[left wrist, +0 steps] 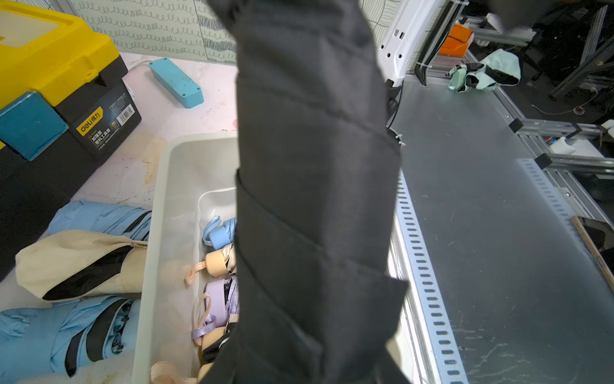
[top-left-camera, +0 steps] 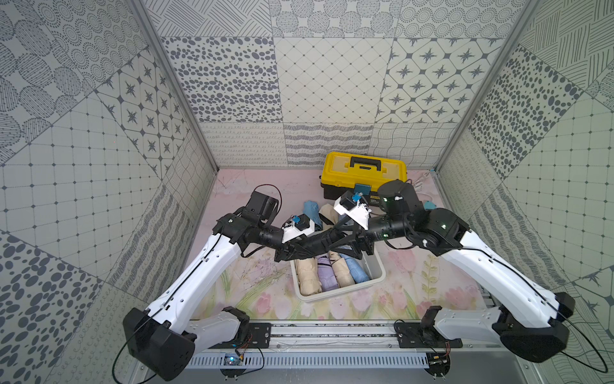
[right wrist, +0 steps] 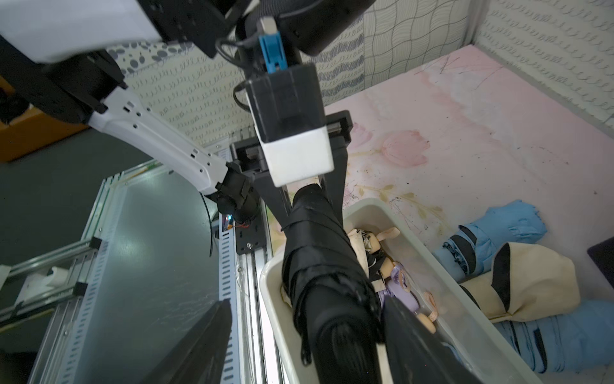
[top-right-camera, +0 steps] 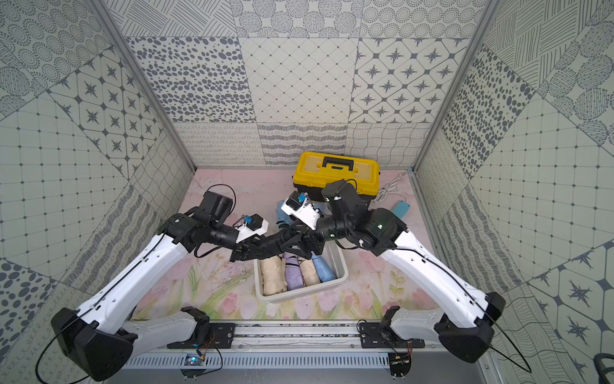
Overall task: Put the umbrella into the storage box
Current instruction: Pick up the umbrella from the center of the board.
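1. Left fingers: pressed onto one end of the black umbrella, one finger on each side of it. This end is pinched.

2. Right fingers: spread. They flank the other end of the umbrella. A clear gap shows on one side. On the other side I cannot tell whether my finger touches the fabric.

3. Umbrella: folded. It slants between my two wrists, right end higher, over the far end of the box, and crosses it from side to side. In both top views it sits above the rim, not inside.

4. Box: white, standing on the desk towards its front edge and turned slightly. The stored umbrellas lie in it side by side: beige, purple, beige, blue.

5. Loose umbrellas: two blue and one beige, lying on the desk just beyond the far wall of the box.

6. Toolbox: yellow lid shut, standing at the back wall. A blue power strip lies on the desk near it.
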Controlling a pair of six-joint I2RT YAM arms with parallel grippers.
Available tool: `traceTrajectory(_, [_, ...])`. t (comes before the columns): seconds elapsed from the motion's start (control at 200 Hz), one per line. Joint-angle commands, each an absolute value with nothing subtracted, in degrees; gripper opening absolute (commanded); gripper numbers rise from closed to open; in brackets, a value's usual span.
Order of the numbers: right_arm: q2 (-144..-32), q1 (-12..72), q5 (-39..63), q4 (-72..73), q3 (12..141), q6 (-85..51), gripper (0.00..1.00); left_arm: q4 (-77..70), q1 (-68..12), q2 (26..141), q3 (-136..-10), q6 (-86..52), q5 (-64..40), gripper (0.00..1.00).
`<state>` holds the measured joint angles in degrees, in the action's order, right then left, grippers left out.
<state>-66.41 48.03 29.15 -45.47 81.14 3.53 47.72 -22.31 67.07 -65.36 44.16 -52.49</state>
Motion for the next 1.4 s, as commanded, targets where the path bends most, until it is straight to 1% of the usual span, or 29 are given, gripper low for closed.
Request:
traceTrajectory(0.0, [-58.7,48.3,22.7,-35.0,74.0,-4.0,0.81,21.5,-22.3,63.7,-58.9,21.7,-60.7,0.31])
traceTrajectory(0.115, [-50.7,48.3,17.1,-23.1,61.9,-12.7,0.81,-1.4,-22.4,61.4,-50.9,1.2,-60.9,0.3])
traceTrajectory(0.205, [-46.5,48.3,15.1,-10.5,52.3,-20.4,0.8,-19.9,-22.4,60.7,-45.1,-14.6,-58.3,0.3])
traceTrajectory(0.31, [-47.2,49.2,14.6,0.3,45.9,-25.1,0.8,-36.9,-22.5,61.5,-40.4,-29.1,-55.5,0.3])
traceTrajectory(0.425, [-51.6,50.1,15.6,8.6,43.6,-27.4,0.81,-48.1,-23.0,63.1,-37.6,-37.7,-52.8,0.31])
traceTrajectory(0.57, [-57.1,50.2,15.0,16.8,43.1,-29.4,0.81,-52.8,-24.4,64.4,-36.7,-40.8,-51.9,0.31])
traceTrajectory(0.74, [-60.3,50.2,11.3,21.1,43.5,-30.3,0.81,-56.3,-25.2,65.0,-36.0,-43.1,-51.3,0.32])
traceTrajectory(0.896, [-63.2,50.1,12.3,25.3,45.3,-30.7,0.79,-58.4,-25.4,65.4,-35.5,-44.7,-51.4,0.32])
traceTrajectory(1.106, [-67.1,50.1,14.4,28.3,48.6,-32.0,0.7,-60.8,-25.6,65.7,-35.0,-46.3,-52.6,0.32])
traceTrajectory(1.256, [-67.9,50.1,14.8,30.2,49.9,-32.8,0.66,-62.0,-25.6,65.4,-34.2,-46.9,-52.6,0.32])
traceTrajectory(1.316, [-68.1,50.2,14.8,30.3,50.5,-32.7,0.62,-62.5,-25.6,65.4,-33.9,-47.1,-52.3,0.33])
traceTrajectory(1.396, [-68.5,50.1,14.9,30.3,51.1,-32.4,0.53,-63.1,-25.6,65.4,-33.7,-47.6,-52.6,0.33])
